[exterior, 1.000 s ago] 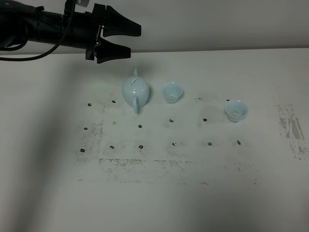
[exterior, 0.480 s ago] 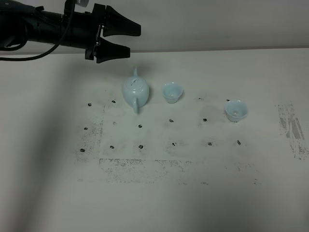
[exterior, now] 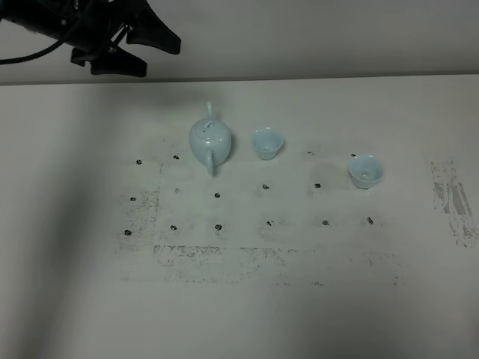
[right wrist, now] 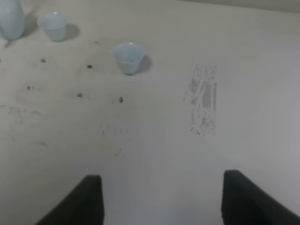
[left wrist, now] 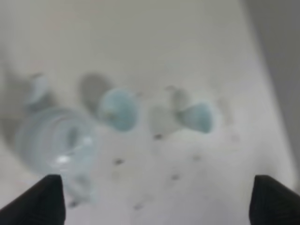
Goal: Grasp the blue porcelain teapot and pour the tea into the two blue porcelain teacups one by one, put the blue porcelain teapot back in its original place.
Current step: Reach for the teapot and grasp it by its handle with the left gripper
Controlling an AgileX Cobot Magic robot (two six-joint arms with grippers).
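- Since a second ago the left gripper point(exterior: 162, 58) has pulled back toward the upper left corner of the high view. It now hangs past the table's point(exterior: 67, 299) far edge, well apart from the blue porcelain teapot point(exterior: 209, 140), with its jaws spread wide.
- Teapot and cups have not shifted. The teapot stands upright on the table with its lid on, the first teacup point(exterior: 267, 142) just beside it and the second teacup point(exterior: 366, 170) farther right.
- Open tabletop lies all around the three pieces. Black dots point(exterior: 218, 195) mark the middle, and a scuffed patch point(exterior: 450, 200) sits near the right edge.
- Only its own wrist view shows the right gripper point(right wrist: 166, 201). Its jaws are wide apart over bare table, and the second teacup point(right wrist: 128, 57), first teacup point(right wrist: 54, 26) and teapot point(right wrist: 10, 21) lie beyond.
- From the left wrist, the left gripper's point(left wrist: 159, 201) tips frame a blurred teapot point(left wrist: 56, 143) and both cups point(left wrist: 119, 108) point(left wrist: 197, 117).
- Whether either cup holds tea cannot be told.
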